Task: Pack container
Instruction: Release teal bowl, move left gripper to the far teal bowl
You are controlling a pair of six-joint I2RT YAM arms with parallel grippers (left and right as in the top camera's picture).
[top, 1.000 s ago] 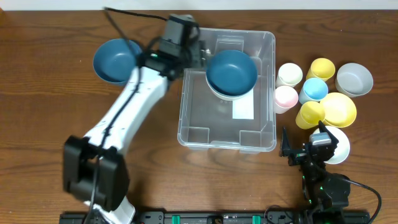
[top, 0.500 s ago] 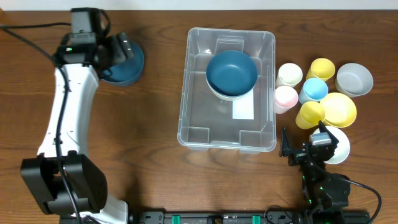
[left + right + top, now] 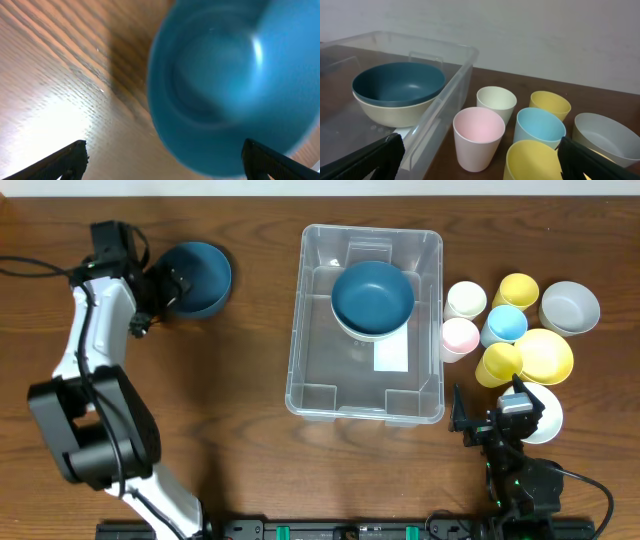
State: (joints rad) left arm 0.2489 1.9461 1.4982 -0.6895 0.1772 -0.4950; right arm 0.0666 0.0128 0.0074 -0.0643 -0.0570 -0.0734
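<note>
The left gripper [image 3: 160, 288] hangs wide open and empty, with the round dark-blue plastic bowl [image 3: 230, 85] just ahead of its jaws, probably lined up for a grasp. A second ago it was at the large clear rectangular plastic container [image 3: 340, 385], now well to its right. The right gripper [image 3: 487, 425] is parked unchanged, spread and empty, with the container ahead-left.

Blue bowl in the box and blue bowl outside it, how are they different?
The boxed blue bowl sits inside the container, nested in a cream bowl. The outside blue bowl sits alone on the table, beside the left gripper. Both are round and dark blue.
</note>
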